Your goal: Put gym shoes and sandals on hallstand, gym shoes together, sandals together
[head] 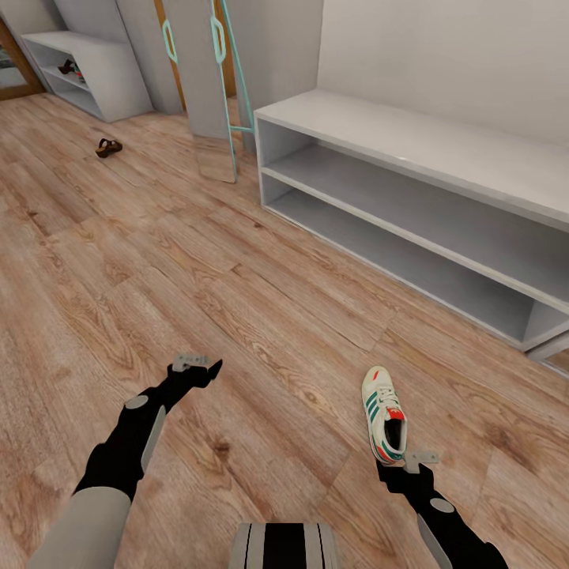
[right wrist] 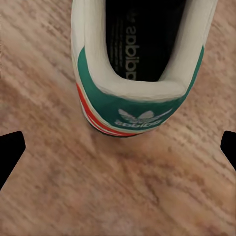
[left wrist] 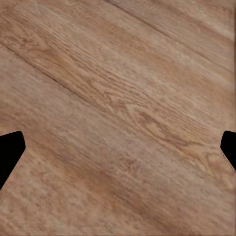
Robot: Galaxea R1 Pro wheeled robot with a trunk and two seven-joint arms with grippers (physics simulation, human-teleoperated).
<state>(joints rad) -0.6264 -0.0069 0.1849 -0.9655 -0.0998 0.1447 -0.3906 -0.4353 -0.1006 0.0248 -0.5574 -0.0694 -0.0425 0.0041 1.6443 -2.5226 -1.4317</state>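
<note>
1. The right gripper (head: pixel 412 462) is just behind the heel of one sneaker (head: pixel 385 412) on the wood floor (head: pixel 237 316). Its fingers are wide apart and hold nothing.
2. The left gripper (head: pixel 201 365) hangs over bare floor, fingers apart too.
3. The long white bench (head: pixel 442 150) has two bare shelves.
4. A brown sandal (head: pixel 108 147) lies on the floor, far off.
5. The far grey rack (head: pixel 103 55) has something dark on a shelf.
</note>
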